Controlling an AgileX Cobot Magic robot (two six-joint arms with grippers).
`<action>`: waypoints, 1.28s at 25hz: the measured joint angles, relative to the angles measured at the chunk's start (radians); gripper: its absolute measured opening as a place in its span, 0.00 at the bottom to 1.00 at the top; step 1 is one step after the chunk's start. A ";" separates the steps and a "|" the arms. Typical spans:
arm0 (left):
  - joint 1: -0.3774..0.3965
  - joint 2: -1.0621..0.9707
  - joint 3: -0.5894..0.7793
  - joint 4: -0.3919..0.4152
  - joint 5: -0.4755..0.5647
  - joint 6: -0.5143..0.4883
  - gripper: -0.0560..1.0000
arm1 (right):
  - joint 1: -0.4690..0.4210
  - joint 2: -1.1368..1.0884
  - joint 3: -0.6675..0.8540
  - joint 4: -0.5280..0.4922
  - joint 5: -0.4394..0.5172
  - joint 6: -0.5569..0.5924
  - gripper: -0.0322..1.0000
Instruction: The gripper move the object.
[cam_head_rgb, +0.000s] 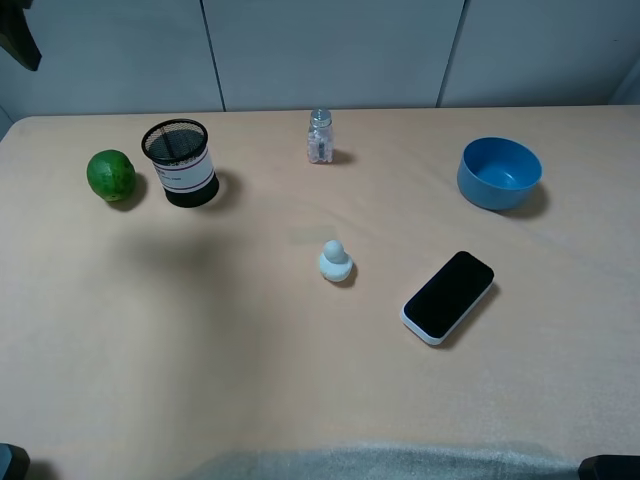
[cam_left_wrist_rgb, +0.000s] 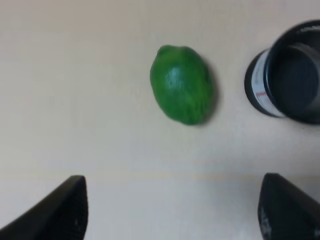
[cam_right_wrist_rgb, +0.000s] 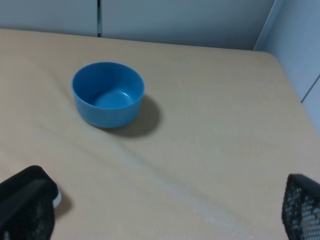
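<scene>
The green lime (cam_head_rgb: 110, 175) lies on the beige table at the far left, just left of a black mesh pen cup (cam_head_rgb: 180, 162). In the left wrist view the lime (cam_left_wrist_rgb: 182, 84) lies free on the table, ahead of my left gripper (cam_left_wrist_rgb: 172, 202). That gripper is open, with its dark fingertips (cam_left_wrist_rgb: 65, 205) wide apart and well short of the lime, apparently held above it. My right gripper (cam_right_wrist_rgb: 165, 200) is open and empty, facing the blue bowl (cam_right_wrist_rgb: 108, 94). Neither gripper shows clearly in the exterior view.
The pen cup (cam_left_wrist_rgb: 290, 75) stands close beside the lime. A glass shaker (cam_head_rgb: 320, 135) stands at the back middle and a small white duck figure (cam_head_rgb: 336, 262) at the centre. A black phone (cam_head_rgb: 449, 296) and the blue bowl (cam_head_rgb: 499, 172) are on the right.
</scene>
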 joint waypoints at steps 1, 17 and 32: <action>0.000 -0.037 0.022 0.001 0.000 0.000 0.78 | 0.000 0.000 0.000 0.000 0.000 0.000 0.70; 0.000 -0.773 0.502 0.004 0.019 0.000 0.78 | 0.000 0.000 0.000 0.000 0.000 0.000 0.70; 0.000 -1.299 0.777 0.004 0.020 0.000 0.78 | 0.000 0.000 0.000 0.000 0.000 0.000 0.70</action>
